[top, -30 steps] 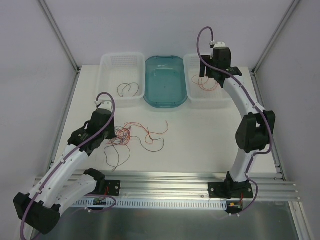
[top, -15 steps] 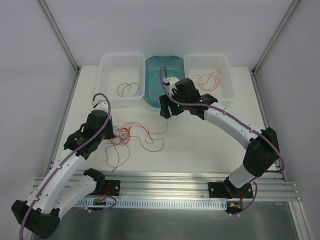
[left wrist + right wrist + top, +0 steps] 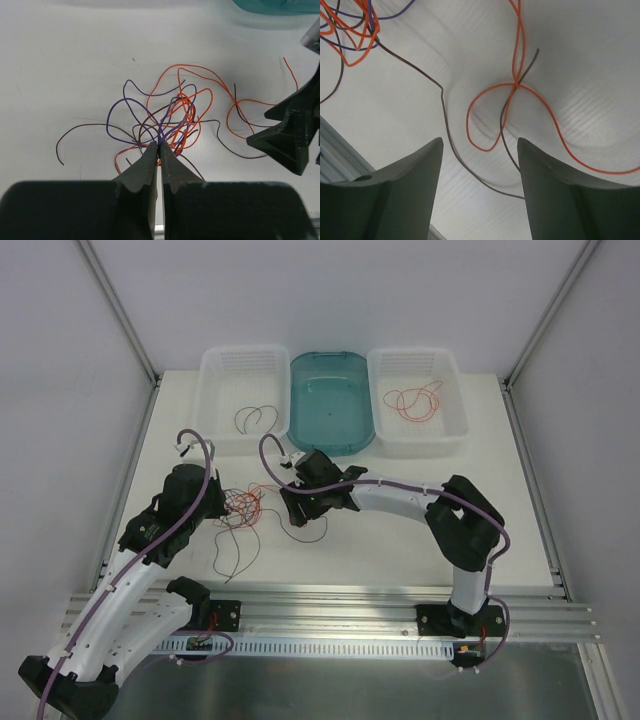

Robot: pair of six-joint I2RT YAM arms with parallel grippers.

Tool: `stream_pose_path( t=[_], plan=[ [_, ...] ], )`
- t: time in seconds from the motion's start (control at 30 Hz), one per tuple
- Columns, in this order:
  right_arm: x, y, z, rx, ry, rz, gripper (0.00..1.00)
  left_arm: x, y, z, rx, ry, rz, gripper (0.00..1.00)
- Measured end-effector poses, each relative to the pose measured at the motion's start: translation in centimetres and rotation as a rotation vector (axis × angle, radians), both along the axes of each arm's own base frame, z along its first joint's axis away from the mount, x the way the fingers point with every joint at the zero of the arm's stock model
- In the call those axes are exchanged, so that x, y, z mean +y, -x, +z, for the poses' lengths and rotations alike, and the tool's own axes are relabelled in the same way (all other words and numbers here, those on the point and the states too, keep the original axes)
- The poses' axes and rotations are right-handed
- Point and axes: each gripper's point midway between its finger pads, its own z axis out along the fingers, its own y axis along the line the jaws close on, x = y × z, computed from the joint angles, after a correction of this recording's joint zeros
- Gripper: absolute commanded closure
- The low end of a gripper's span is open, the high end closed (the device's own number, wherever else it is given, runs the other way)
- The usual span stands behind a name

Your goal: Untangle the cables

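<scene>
Right gripper (image 3: pixel 480 150) has swung in, jaws spread over a loose end; left gripper (image 3: pixel 158 146) pinches the limp cables (image 3: pixel 175 117).

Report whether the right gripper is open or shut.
Open. The right gripper has its fingers wide apart over an orange cable, gripping nothing.

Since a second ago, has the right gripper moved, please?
Yes: from over the right basket, the right gripper swung left and nearer, over the cables.
</scene>
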Motion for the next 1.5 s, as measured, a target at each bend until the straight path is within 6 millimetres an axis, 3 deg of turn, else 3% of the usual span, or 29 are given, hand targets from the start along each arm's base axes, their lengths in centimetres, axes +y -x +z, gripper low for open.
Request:
stream_pose_path(
  t=[0.13,0.37,0.53,0.63,0.67,0.77,0.9,1.03,1.17,1.3,1.4,1.5],
  plan=[
    [2.1,0.6,-1.0,-0.001,-0.043,0.039,0.36,-0.3,0.1,-0.2,0.006,0.008,-0.013,1.0],
    [6.5,0.8,1.4,-0.047,-0.237,0.129,0.36,-0.4,0.1,-0.5,0.012,0.01,-0.019,1.0],
    [7.8,0.6,0.1,-0.033,-0.259,0.152,0.39,-0.6,0.1,-0.5,0.012,0.017,-0.027,1.0],
    [7.8,0.9,-1.5,-0.01,-0.242,0.162,0.54,-0.6,0.1,-0.5,0.011,0.021,-0.029,1.0],
    [7.8,0.9,-1.9,-0.004,-0.238,0.165,0.69,-0.6,0.1,-0.4,0.01,0.021,-0.027,1.0],
    [7.8,1.0,-2.2,-0.006,-0.236,0.179,0.97,-0.5,0.1,-0.4,0.008,0.022,-0.025,1.0],
    [7.6,1.0,-1.4,-0.028,-0.257,0.191,0.99,-0.5,0.0,-0.3,0.003,0.02,-0.02,1.0],
    [4.9,1.9,1.9,-0.069,-0.251,0.192,0.99,0.1,-0.2,-0.3,-0.006,0.001,0.008,1.0],
    [1.0,1.2,9.6,-0.193,-0.326,0.143,0.99,1.0,-0.4,-0.2,-0.015,-0.022,0.049,1.0],
    [-6.3,-1.4,19.4,-0.384,-0.441,-0.02,0.99,2.0,-0.6,-0.1,-0.022,-0.043,0.095,1.0],
    [-11.8,-2.5,23.1,-0.48,-0.465,-0.149,0.99,2.5,-0.7,-0.2,-0.022,-0.056,0.119,1.0],
    [-17.2,-2.3,24.5,-0.536,-0.438,-0.279,0.99,2.9,-0.7,-0.5,-0.01,-0.071,0.139,1.0]
  ],
)
